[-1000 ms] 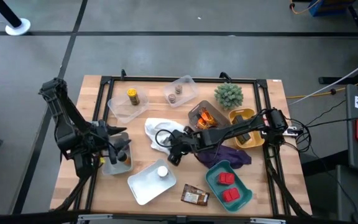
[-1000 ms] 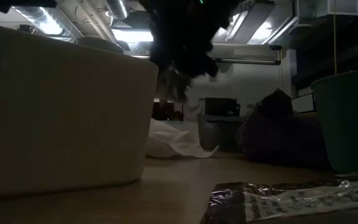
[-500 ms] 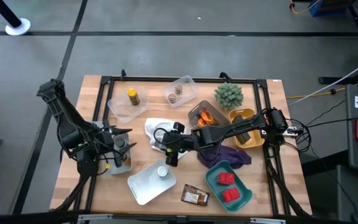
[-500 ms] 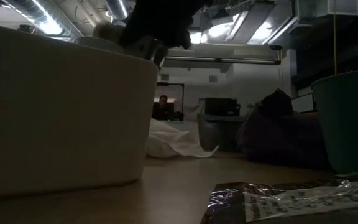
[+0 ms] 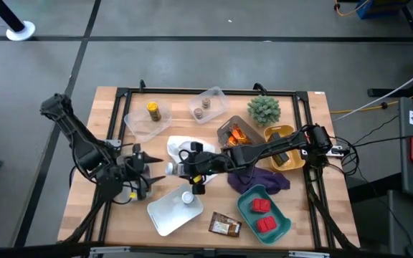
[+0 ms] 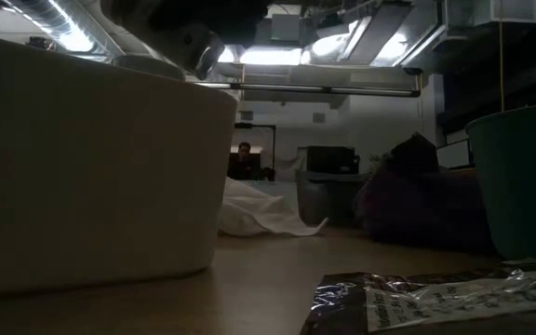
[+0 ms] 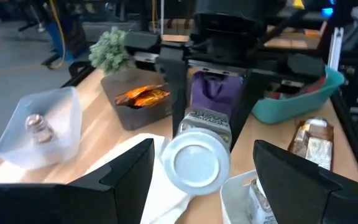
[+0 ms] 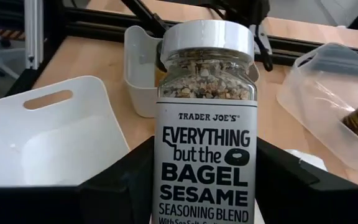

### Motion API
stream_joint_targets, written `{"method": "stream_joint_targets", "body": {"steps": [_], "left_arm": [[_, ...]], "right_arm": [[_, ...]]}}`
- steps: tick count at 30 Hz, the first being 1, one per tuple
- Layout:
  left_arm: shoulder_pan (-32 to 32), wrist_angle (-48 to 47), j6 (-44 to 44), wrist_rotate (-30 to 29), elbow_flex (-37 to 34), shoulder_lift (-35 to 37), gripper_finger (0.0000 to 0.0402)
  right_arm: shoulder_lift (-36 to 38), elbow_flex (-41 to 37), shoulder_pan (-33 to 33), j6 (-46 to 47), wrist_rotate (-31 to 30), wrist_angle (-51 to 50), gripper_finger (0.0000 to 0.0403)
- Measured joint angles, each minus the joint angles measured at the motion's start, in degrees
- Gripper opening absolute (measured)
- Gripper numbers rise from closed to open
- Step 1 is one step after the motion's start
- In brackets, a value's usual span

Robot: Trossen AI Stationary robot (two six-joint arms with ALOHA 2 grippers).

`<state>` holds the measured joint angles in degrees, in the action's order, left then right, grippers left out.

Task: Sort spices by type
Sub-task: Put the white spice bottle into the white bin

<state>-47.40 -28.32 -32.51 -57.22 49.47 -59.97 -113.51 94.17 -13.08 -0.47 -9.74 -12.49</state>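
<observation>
While over the white tray point(image 5: 165, 212):
Right gripper point(image 5: 180, 168): clamped on white-capped jar point(image 8: 205, 124).
Left gripper point(image 5: 148, 179): fingers spread wide, empty, facing the jar's cap.

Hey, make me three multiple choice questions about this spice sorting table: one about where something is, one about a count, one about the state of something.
1. Where does the white tray lie?
A. near the front edge of the table
B. beside the green plant
C. under the purple cloth

2. How many red boxes lie in the teal tray?
A. none
B. two
C. five

3. What is the right end effector doing?
A. hanging empty
B. gripping the white-capped seasoning jar
C. gripping a packet

Answers:
1. A, the high view shows it at the table's front.
2. B, two red boxes show there.
3. B, the right wrist view shows the jar between the fingers.
</observation>
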Motion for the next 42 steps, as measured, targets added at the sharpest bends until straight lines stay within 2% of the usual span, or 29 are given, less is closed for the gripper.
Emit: {"method": "stream_joint_targets", "body": {"steps": [5, 10, 15, 34, 38, 42], "left_arm": [[1.2, 2.1, 4.8, 0.7, 0.0, -2.2, 0.0258], [2.4, 2.0, 4.6, 2.0, 0.0, -3.7, 0.0258], [3.2, 2.2, 5.3, 3.1, 0.0, -4.5, 0.0258], [4.7, 2.5, 6.5, 4.9, 0.0, -4.6, 0.0258], [5.2, 4.2, 11.2, 5.2, 0.0, -4.6, 0.0239], [5.2, 7.0, 15.9, 6.1, 0.0, -4.6, 0.0197]], "right_arm": [[0.0, 0.0, -0.1, -2.5, 0.4, 0.5, 0.0212], [0.0, 0.0, -0.1, -3.1, 0.9, 1.2, 0.0212], [0.0, 0.0, 0.0, -5.8, 4.8, 3.0, 0.0212], [0.0, -0.1, 0.0, -8.1, 6.4, 9.3, 0.0213], [0.0, -0.1, 0.0, -8.1, 6.4, 9.4, 0.0213], [0.0, -0.1, 0.0, -8.1, 6.8, 9.8, 0.0213]]}}
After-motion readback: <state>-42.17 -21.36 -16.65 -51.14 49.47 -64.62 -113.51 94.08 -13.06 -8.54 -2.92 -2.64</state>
